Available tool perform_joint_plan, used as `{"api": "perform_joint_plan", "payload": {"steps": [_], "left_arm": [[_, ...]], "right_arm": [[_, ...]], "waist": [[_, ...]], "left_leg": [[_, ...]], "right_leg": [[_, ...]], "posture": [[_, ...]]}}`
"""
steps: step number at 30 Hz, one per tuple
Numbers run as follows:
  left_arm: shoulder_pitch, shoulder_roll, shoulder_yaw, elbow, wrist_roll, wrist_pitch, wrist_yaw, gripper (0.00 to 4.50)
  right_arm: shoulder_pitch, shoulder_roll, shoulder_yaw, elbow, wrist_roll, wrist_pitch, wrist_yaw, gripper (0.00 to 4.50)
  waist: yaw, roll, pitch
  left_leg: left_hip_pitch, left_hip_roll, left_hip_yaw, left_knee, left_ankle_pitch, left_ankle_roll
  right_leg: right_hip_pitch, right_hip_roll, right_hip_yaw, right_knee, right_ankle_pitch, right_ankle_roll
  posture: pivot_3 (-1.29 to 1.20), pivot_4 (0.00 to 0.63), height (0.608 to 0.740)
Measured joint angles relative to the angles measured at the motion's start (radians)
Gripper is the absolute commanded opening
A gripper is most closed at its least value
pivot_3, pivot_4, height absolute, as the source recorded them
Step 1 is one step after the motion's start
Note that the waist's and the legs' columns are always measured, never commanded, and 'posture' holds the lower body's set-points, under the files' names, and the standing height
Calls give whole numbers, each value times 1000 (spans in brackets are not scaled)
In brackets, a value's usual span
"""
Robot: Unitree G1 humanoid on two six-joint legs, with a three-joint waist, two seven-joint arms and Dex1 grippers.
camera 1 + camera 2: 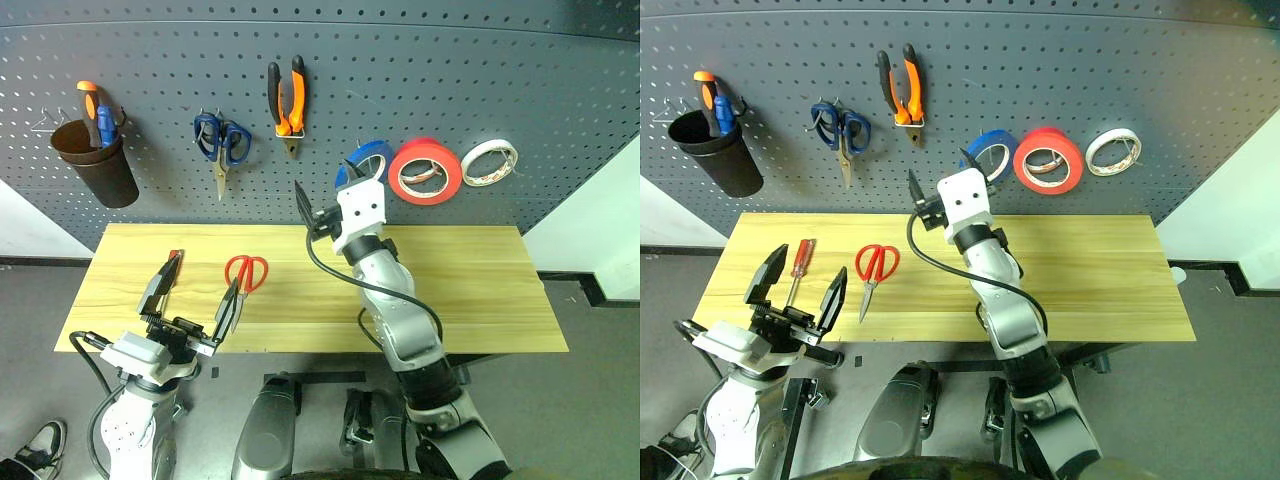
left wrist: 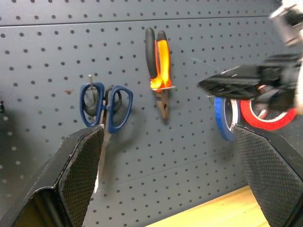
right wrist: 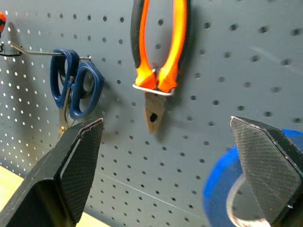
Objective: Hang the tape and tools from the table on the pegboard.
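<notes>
The large dark grey perforated pegboard [image 1: 450, 70] already carried the thin blue ring of tape with a white core [image 1: 992, 153], slung over a small hook beside a wider red-orange roll [image 1: 1048, 160] and a white roll [image 1: 1113, 150]; a ring hangs easily because its hollow centre slips over a peg. The pliers with orange-and-black rubbery handles [image 1: 286, 103] hung nose-down in a wire loop, their splayed handles too wide to drop through it. Blue-handled scissors [image 1: 222, 140] hung by a finger loop.

On the rectangular table of pale yellowish wood planks [image 1: 480, 290], 2 tools lay flat: the red-handled scissors with slim steel blades [image 1: 875, 270] and, just left of them, the slim red-handled screwdriver [image 1: 798, 265].

The right gripper [image 1: 325, 195] stood in front of the board just left of the blue tape, its 2 black fingers spread wide and empty. The left gripper [image 1: 795, 290], with textured pads [image 2: 83, 170], hovered over the table's near edge by the screwdriver, likewise spread and holding nothing, probably poised to take 1 of the remaining tools.
</notes>
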Motion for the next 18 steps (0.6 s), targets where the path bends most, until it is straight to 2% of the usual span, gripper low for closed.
{"api": "perform_joint_plan", "payload": {"steps": [6, 11, 18], "left_arm": [[-2, 0, 25, 0, 6, 77, 49, 4500], [10, 14, 35, -41, 66, 387, 184, 4500], [5, 30, 7, -147, 97, 714, 250, 4500]], "right_arm": [[188, -103, -12, -204, 22, 172, 76, 4470], [255, -191, -92, -267, 136, 366, 182, 4470], [282, -403, -244, -346, 392, 515, 432, 4470]], "waist": [[3, 0, -4], [0, 0, -7], [1, 3, -17]], "left_leg": [[1, 0, 0, -1, 0, 0], [3, 0, -1, -1, 0, 0], [4, 0, -4, -1, -1, 2]], "right_leg": [[2, 0, 0, -1, 0, 0], [4, 0, -1, -2, 0, 1], [9, 0, -4, -7, 1, 1]], "posture": [[397, 142, 676], [384, 132, 676], [377, 116, 676]]}}
